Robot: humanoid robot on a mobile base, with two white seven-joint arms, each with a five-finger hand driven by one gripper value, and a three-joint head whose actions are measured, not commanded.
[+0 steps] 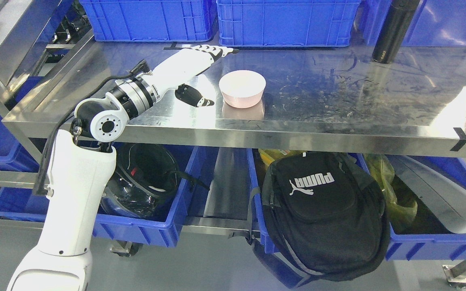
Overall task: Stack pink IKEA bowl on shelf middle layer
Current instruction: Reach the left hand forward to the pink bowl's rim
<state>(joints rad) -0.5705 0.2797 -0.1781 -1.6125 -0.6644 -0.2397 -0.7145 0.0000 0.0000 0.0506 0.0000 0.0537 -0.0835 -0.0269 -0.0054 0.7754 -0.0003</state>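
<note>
We've got three blue crates [148,18] lined up along the back, and a tall black bottle [392,30] standing upright off to the right. Down below, a black backpack [322,214] hangs in front of the lower blue bins [164,230], well under the bottle. We can also spot a dark helmet [144,178] sitting in the left bin, and some yellow plastic bags [390,190] stuffed behind the backpack.

One pink bowl [242,88], one black bottle [393,30] at one o'clock, one backpack [322,214] at five o'clock, one helmet [146,178], and perhaps six blue crates [285,22].
</note>
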